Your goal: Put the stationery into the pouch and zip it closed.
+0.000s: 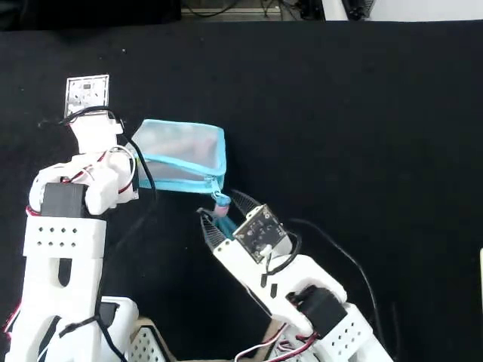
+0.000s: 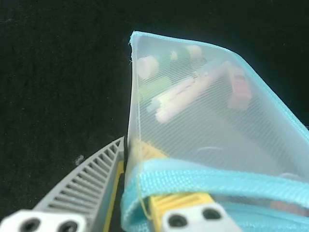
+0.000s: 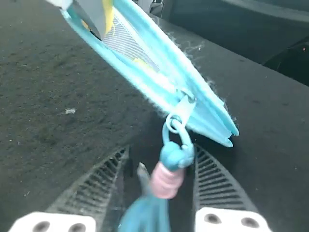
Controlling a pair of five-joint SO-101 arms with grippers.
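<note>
Down at the pouch's zip end, the right gripper sits spread wide, jaws either side of the zip pull, its pink bead and blue cord lying between them, not pinched. Over at the opposite edge, the left gripper is clamped on the pouch, stationery showing through the mesh. Pouch sits left of centre on the black table.
</note>
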